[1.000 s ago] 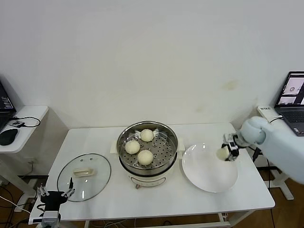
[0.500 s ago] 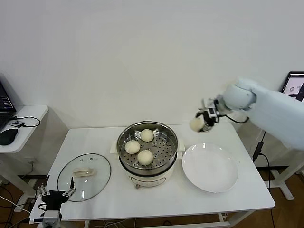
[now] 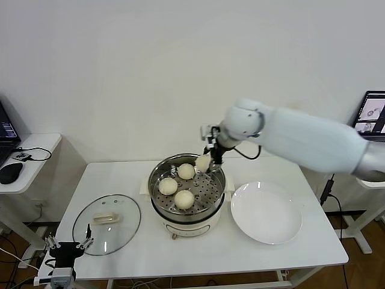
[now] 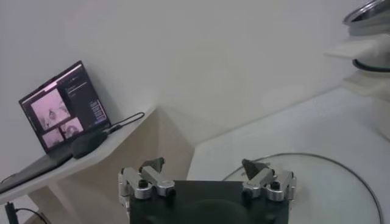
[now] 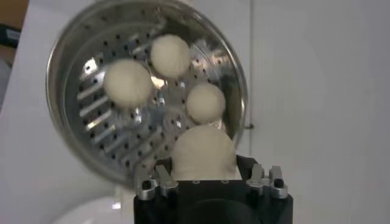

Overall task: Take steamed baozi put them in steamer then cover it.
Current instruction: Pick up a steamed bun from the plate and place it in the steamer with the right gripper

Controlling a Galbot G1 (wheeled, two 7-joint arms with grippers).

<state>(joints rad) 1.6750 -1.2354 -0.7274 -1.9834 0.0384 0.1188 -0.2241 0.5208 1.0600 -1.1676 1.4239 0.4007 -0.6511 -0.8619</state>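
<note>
Cream-white baozi (image 3: pixel 203 163) sits clamped in the right gripper (image 3: pixel 208 158), just above the steamer's (image 3: pixel 187 186) far rim.

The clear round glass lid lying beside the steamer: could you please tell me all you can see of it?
The clear round glass lid has a thin metal rim and a cream handle at its centre. It lies flat on the white table, at the near corner on the robot's left, apart from the steel steamer. Nothing touches it; the open left gripper hangs beside its near edge.

Steamer (image 3: pixel 187 208) between lid (image 3: pixel 106 224), left, and plate (image 3: pixel 266 212), right.
</note>
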